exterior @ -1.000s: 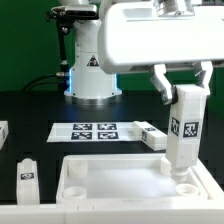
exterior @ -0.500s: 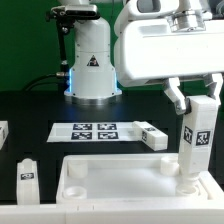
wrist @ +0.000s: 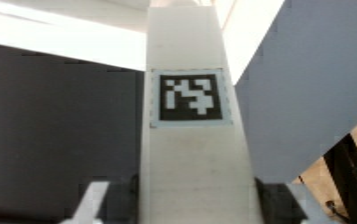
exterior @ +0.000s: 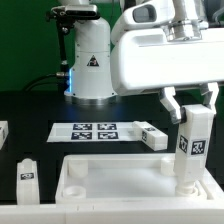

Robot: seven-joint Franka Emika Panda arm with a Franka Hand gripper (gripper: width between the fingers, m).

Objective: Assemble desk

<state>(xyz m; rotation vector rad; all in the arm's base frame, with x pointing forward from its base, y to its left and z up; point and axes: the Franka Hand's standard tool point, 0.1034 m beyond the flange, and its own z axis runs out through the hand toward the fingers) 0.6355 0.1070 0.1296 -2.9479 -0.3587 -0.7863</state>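
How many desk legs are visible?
4, by the exterior view: one leg upright in the gripper at the panel's right corner; one lying left of the panel; one lying by the marker board; one, seemingly, cut off at the left edge.

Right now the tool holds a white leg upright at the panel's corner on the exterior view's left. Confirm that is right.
One detail is wrong. The tool does hold the white leg upright at a corner of the panel, but it is the corner on the exterior view's right, not its left. The exterior view shows this.
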